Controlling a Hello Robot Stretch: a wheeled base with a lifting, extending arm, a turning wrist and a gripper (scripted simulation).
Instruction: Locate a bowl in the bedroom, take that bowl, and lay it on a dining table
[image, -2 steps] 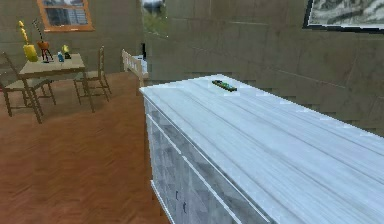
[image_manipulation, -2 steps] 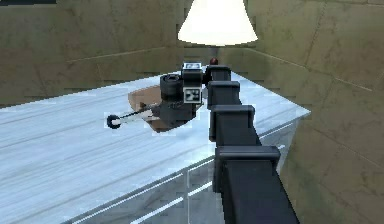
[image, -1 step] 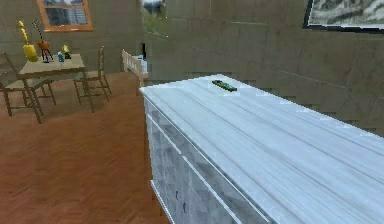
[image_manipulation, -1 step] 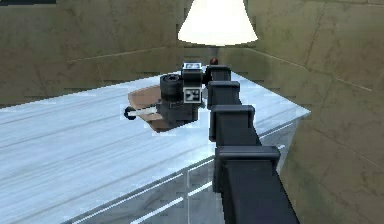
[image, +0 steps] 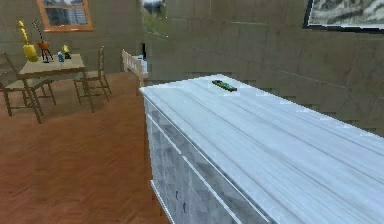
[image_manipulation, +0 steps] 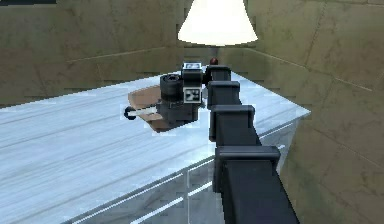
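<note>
My dark two-finger claw (image_manipulation: 135, 110) rests at a low brown object (image_manipulation: 158, 118) on the pale plank-topped counter (image_manipulation: 70, 140). I cannot tell its grip or whether it holds anything. Recommend lifting straight off the counter before retracting.

Room and furnishings. A white cabinet (image: 262, 140) with a pale, streaked top and panelled doors stands on a reddish-brown plank floor (image: 80, 165). Olive-tan walls (image: 250, 50) carry an orange-framed window (image: 65, 13) at the forward view's upper left and a framed picture (image: 345, 12) at its upper right. Below the window stands a wooden dining table (image: 70, 68) with wooden chairs (image: 93, 75) around it. In the arm side view, a lit cream lampshade (image_manipulation: 215, 20) rises at the cabinet's far end, near a wall corner.
</note>
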